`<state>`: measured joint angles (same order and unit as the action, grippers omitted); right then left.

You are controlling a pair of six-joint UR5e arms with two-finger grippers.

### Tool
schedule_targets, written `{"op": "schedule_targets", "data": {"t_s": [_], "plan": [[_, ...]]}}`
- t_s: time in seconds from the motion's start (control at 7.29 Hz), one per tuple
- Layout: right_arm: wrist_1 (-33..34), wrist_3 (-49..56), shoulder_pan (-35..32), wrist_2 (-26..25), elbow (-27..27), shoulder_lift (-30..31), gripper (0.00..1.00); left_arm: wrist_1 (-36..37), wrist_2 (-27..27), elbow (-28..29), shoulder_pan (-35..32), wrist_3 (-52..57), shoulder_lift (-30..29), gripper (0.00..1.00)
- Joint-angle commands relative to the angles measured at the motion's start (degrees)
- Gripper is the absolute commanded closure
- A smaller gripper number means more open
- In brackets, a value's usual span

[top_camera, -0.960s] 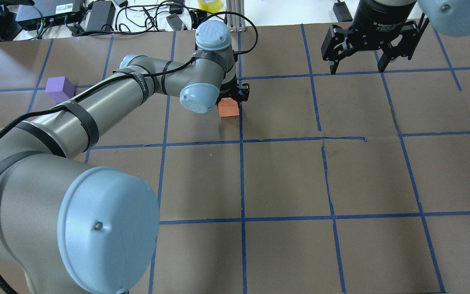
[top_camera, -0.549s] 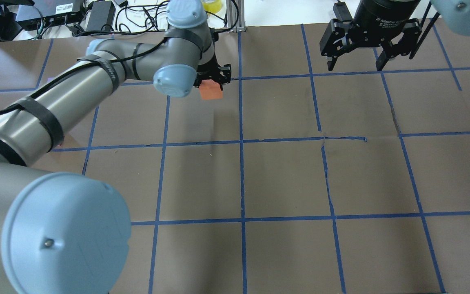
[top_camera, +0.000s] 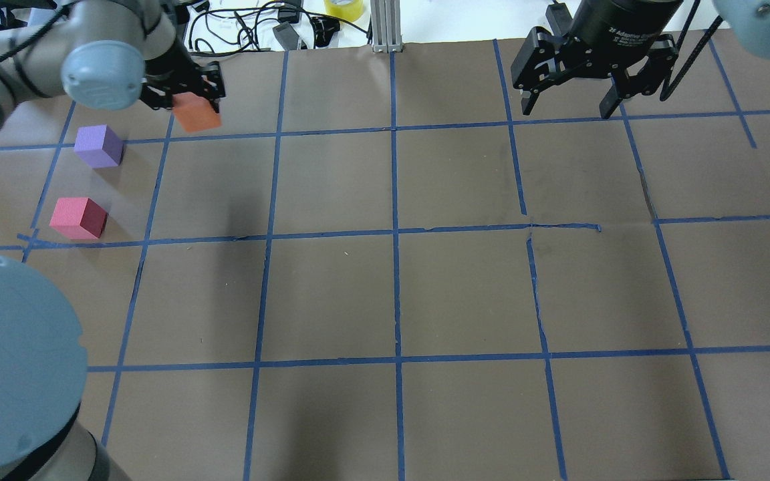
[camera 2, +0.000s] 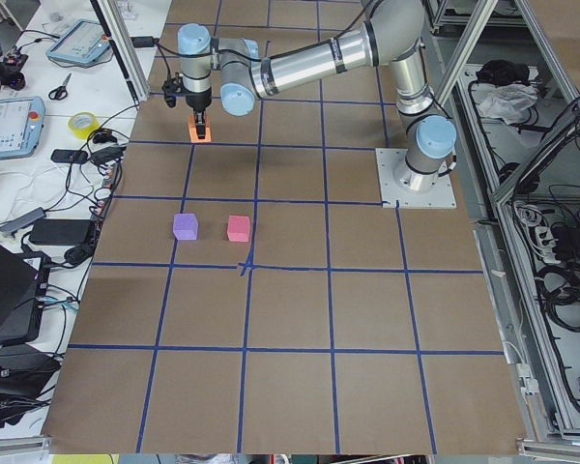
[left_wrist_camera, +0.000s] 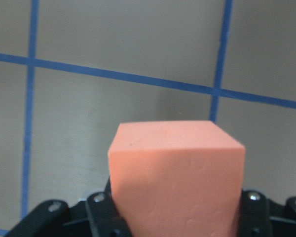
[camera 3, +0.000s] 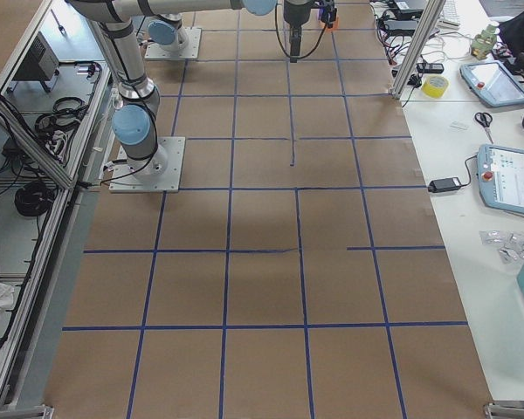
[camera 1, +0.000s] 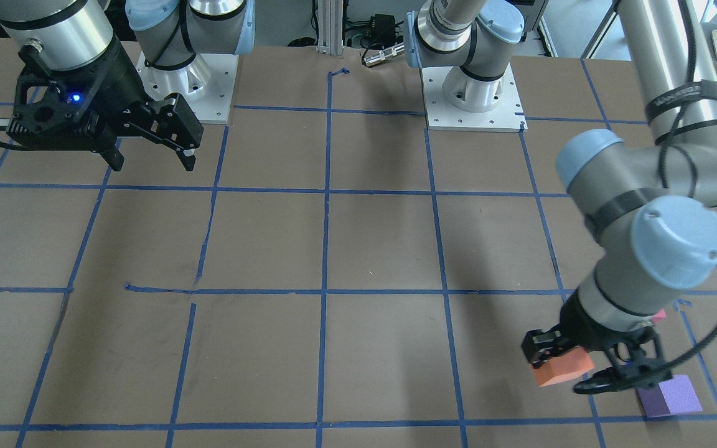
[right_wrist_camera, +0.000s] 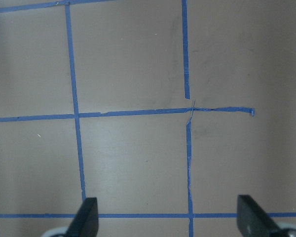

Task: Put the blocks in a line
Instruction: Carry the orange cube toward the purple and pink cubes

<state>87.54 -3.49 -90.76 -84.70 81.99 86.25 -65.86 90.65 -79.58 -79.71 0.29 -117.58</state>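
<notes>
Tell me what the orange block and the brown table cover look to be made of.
Orange block: most likely foam, matte. Its face shows faint dimples and slightly soft edges, with no shine. Table cover: seemingly brown paper or thin card, matte. It lies flat, shows faint dark scuffs, and carries a grid of blue tape that is wrinkled in places.

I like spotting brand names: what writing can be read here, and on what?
"2F Adaptive", then cut off: white print on the right pincer.
Print on the left arm's black strap: too blurred.
Tablet screens: too small.
The orange block in the left pincer: none.
</notes>
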Motion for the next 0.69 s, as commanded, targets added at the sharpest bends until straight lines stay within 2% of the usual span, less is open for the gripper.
{"op": "schedule_targets", "data": {"t_s": [0.0, 0.14, 0.55], "plan": [[-0.44, 0.41, 0.32, -1.51, 0.1, -0.03, 0.0, -2.78, -0.99, -0.31, 9.35, 11.1, 0.95, 1.0], [-0.44, 0.33, 0.32, -3.61, 0.1, -0.03, 0.0, -2.69, -1.52, -0.31, 12.0, 16.87, 0.08, 1.0], [-0.35, -0.46, 0.41, -4.16, 0.19, -0.12, 0.0, -2.52, -3.72, -0.66, 17.46, 26.75, -0.98, 1.0]]}}
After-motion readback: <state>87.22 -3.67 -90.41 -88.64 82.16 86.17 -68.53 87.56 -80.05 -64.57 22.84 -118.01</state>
